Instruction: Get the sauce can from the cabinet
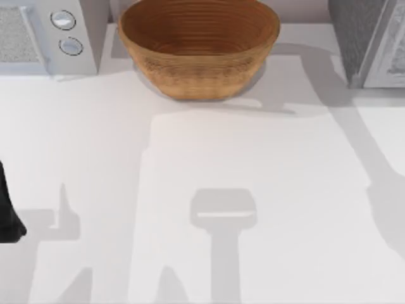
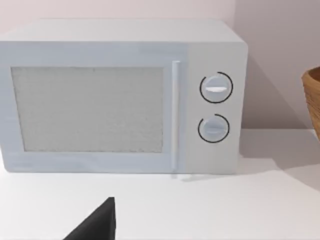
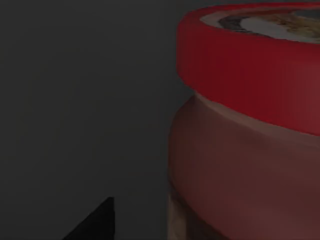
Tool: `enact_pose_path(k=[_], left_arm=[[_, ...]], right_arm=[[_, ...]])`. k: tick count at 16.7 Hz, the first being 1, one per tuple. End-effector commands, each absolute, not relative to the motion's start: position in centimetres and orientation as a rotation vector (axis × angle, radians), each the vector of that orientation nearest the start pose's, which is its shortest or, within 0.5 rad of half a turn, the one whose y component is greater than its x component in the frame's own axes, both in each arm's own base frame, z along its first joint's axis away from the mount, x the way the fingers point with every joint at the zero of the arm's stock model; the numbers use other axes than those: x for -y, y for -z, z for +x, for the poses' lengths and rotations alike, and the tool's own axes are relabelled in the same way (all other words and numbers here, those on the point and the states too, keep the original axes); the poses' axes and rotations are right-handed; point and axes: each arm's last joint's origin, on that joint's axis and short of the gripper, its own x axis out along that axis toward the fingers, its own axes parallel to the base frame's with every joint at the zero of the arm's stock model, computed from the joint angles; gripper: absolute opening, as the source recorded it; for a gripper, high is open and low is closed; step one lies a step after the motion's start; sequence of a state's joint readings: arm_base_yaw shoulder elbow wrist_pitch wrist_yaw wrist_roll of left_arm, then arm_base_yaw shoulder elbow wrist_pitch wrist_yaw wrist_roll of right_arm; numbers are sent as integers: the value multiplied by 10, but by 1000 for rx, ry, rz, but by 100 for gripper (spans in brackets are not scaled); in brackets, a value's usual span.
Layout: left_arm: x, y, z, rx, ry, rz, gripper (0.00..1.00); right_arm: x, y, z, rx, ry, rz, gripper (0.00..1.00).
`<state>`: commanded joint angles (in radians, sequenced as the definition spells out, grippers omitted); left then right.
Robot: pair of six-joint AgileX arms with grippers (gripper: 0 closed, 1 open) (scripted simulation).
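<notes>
While top view shows basket [image 1: 199, 47], right wrist shows sauce can [image 3: 250, 130].

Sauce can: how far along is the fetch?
Done: the right arm's wrist camera is close beside the sauce can in a dim enclosure. In hand: closing in for a grasp; no grip is visible yet. Left: grasp it and bring it out onto the table, where the basket stands. The left arm is parked at the table's left edge.

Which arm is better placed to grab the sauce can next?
Right. Its wrist view looks into a dark space with the sauce can right up close. The left arm sits at the table's left edge, its camera facing the microwave.
</notes>
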<state>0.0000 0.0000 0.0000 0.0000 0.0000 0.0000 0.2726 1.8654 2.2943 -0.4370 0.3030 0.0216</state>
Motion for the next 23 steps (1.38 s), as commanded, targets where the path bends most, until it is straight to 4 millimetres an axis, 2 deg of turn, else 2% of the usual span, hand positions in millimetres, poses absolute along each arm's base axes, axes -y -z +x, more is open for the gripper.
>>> enact_pose_path(k=[3, 16, 23], left_arm=[[1, -160, 106, 0, 0, 0, 100], [1, -160, 106, 0, 0, 0, 100], [1, -160, 106, 0, 0, 0, 100]], right_arm=[[-106, -509, 384, -3, 10, 5, 100], [-106, -509, 384, -3, 10, 5, 2], [-106, -509, 384, -3, 10, 5, 0]])
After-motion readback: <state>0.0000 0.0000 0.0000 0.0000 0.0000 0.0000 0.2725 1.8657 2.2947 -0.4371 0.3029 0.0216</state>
